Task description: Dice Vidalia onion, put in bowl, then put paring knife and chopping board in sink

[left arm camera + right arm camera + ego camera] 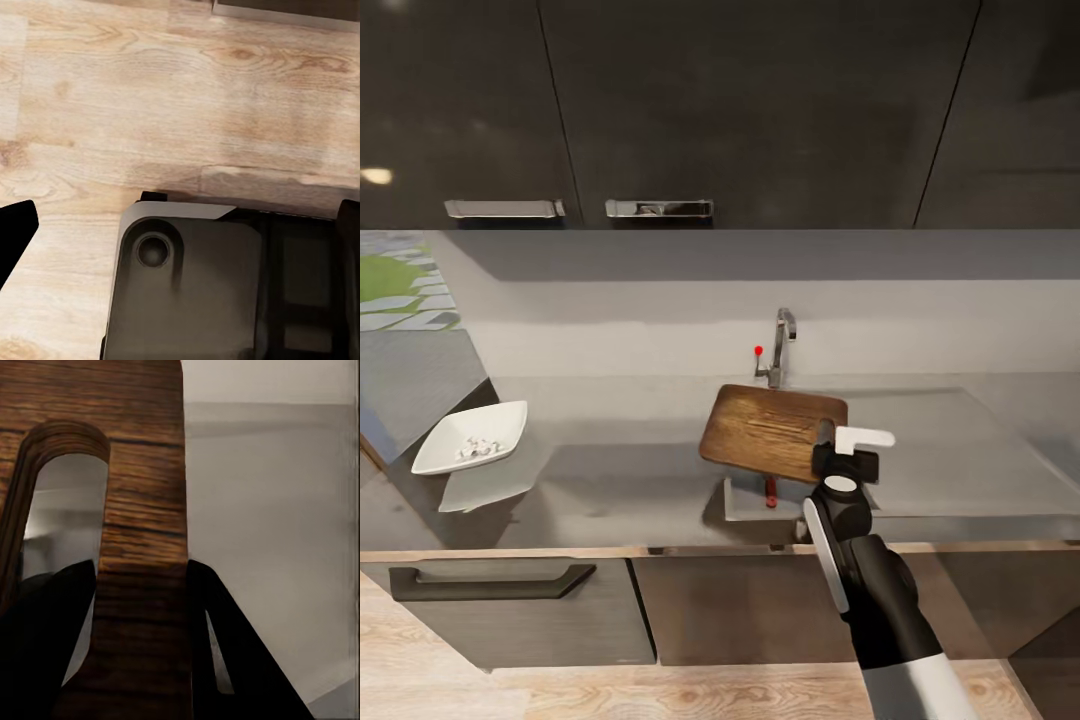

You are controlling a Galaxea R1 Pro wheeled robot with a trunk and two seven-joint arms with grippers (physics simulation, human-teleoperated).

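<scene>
Wood-grained chopping board (770, 430), pinched at its slot-handle end by our right gripper (838, 447), hangs tilted over the sink (745, 500) at the surface's front edge, paring knife (769, 491) beneath.

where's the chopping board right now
In the head view the chopping board sits right of centre, held tilted over the sink by the right claw, just in front of the faucet and above the paring knife.
</scene>
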